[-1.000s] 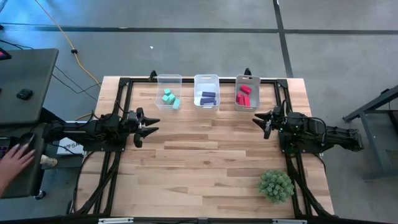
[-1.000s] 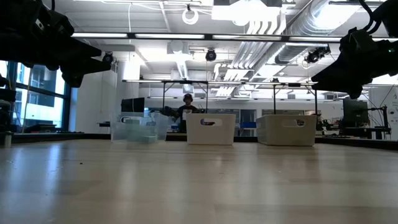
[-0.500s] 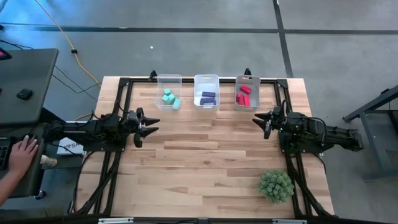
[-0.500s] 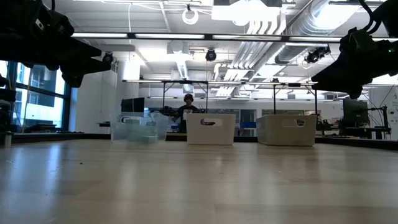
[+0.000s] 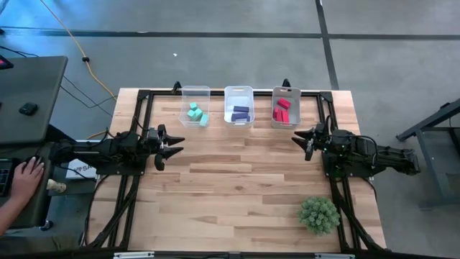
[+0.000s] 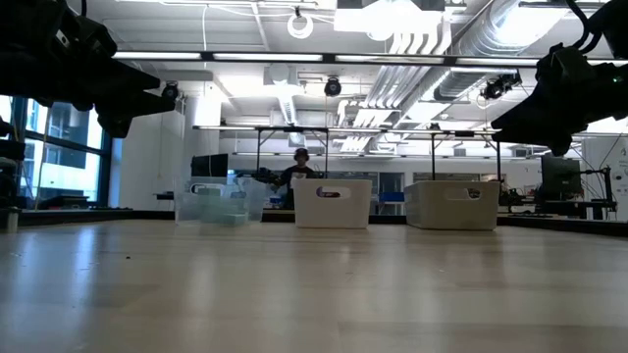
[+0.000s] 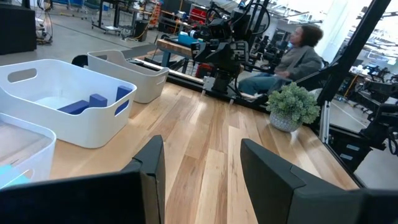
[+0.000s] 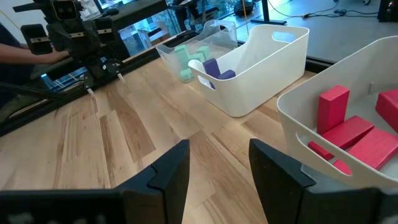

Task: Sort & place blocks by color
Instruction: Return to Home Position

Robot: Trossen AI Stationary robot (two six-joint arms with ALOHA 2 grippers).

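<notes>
A pale wooden bench (image 5: 237, 187) stands on a grey concrete floor (image 5: 215, 43), where a yellow cable (image 5: 85, 57) trails past a dark desk (image 5: 29, 86) on the left. Beyond the bench opens a large workshop with white ceiling ducts (image 6: 432, 29) and bright strip lights (image 6: 235, 56). Tall windows (image 6: 59, 167) line one side, and dark metal frames (image 6: 294, 128) stand far back.

Your table (image 5: 237, 180) is bright, with soft shadows. Low down, the ceiling lights (image 6: 373, 20) glare white and the table shines.
</notes>
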